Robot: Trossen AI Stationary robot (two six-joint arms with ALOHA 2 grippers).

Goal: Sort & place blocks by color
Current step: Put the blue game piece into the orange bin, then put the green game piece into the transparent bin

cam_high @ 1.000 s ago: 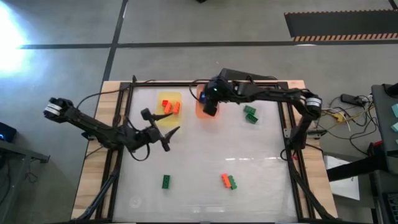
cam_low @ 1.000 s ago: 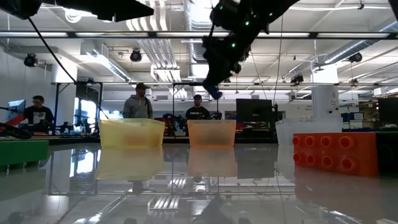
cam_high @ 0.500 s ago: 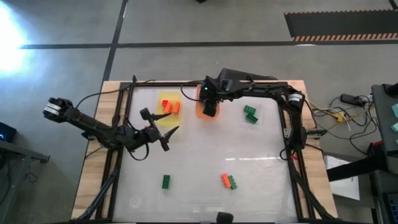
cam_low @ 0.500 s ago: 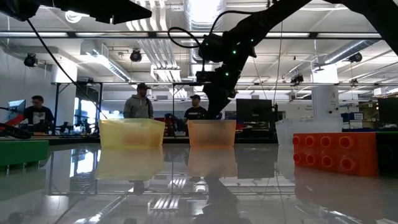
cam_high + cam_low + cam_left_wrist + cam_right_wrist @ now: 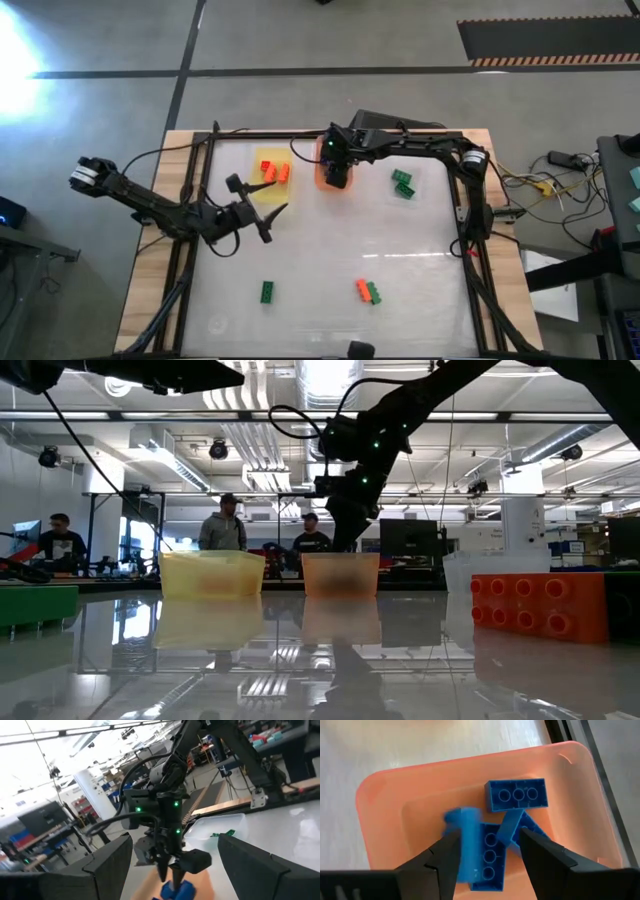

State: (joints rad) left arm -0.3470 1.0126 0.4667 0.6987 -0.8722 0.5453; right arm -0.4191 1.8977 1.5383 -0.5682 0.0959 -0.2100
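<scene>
Hovering over the orange tray (image 5: 380, 800) at 12 o'clock on the bench (image 5: 330, 260), the right gripper (image 5: 487, 845), fingers spread, a blue block (image 5: 465, 845) blurring between them, seemingly dropping. Risking a bounce off the piled blue blocks (image 5: 516, 795) and over the rim. Holding orange blocks (image 5: 274, 171), the yellow tray (image 5: 262, 192) at 11 o'clock. Lying in a clear tray: green blocks (image 5: 402, 183) at 1 o'clock; loose: one green block (image 5: 267, 291) at 7. Waiting at 9 o'clock, the left gripper (image 5: 262, 220), fingers spread.

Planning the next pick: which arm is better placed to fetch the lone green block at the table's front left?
Left. The left gripper hangs open nearer the green block; the right gripper is over the orange tray, releasing a blue block.
</scene>
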